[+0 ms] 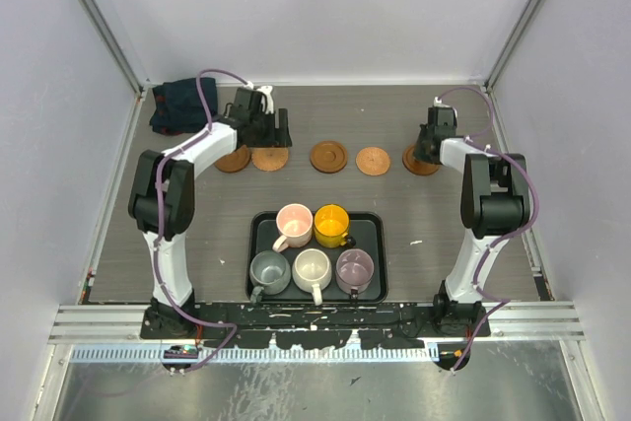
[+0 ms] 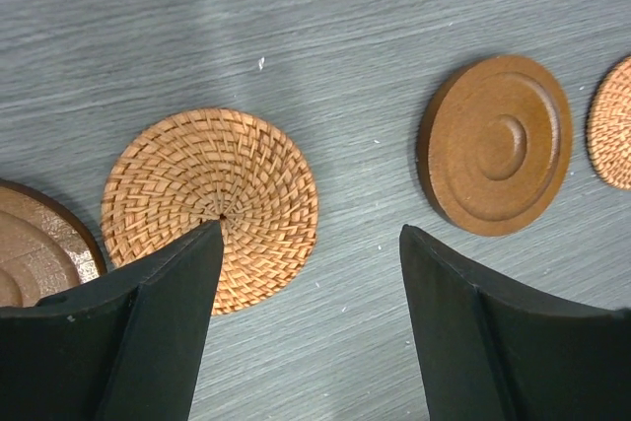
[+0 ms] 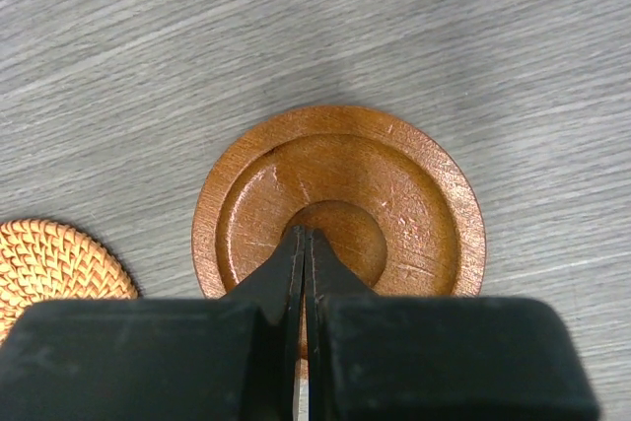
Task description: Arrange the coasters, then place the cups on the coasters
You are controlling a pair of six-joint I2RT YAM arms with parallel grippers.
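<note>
Altogether five coasters, five cups (one tray)

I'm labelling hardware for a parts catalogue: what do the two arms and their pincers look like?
The left arm and right arm have white links, black joint housings and a mauve cable looping alongside each. The left pincer and right pincer are matte black, wedge-shaped, tapering to narrow tips.

5 coasters in row; 5 cups in tray
</note>
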